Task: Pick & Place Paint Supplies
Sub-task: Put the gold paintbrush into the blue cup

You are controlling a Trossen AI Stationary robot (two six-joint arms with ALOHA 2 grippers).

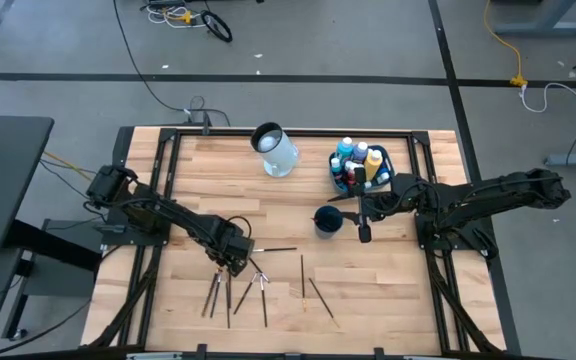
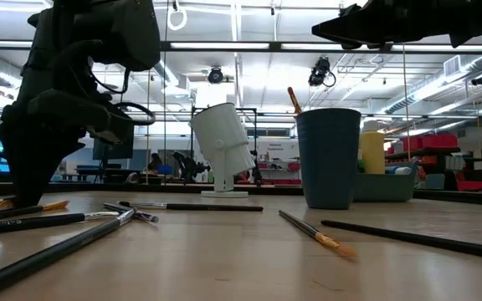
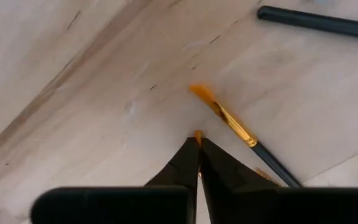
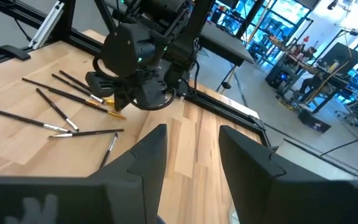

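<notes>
Where the wooden table [image 1: 398, 300] lies nearest the low camera: thin dark-handled paintbrushes [image 1: 230, 295] are scattered flat on the boards, most in a loose fan and two more [image 1: 303, 275] a little apart toward the right arm's side.
Orange-bristled brush [image 3: 225, 115]: flat on the wood just beside the left fingertips, with a gold ferrule and a dark handle.
Left gripper [image 1: 236, 258]: down at the table on the far edge of the fan. Its jaws are pressed together; an orange speck shows at their tips, possibly a brush tip, though a pinch cannot be confirmed.
Dark blue cup [image 2: 329, 159]: upright near mid-table, beyond the brushes, with one orange-bristled brush [image 2: 294, 99] leaning out of it.
Right gripper [image 4: 191, 149]: held above the table just beside the cup, on the right arm's side. Its jaws stand apart with nothing between them.
White-and-pale-blue jug [image 1: 276, 150]: farther back, tilted on its base.
Teal rectangular tub [image 2: 387, 186]: at the far right of the table, holding small white-capped paint bottles [image 1: 361, 152] in blue and yellow, standing close together.
</notes>
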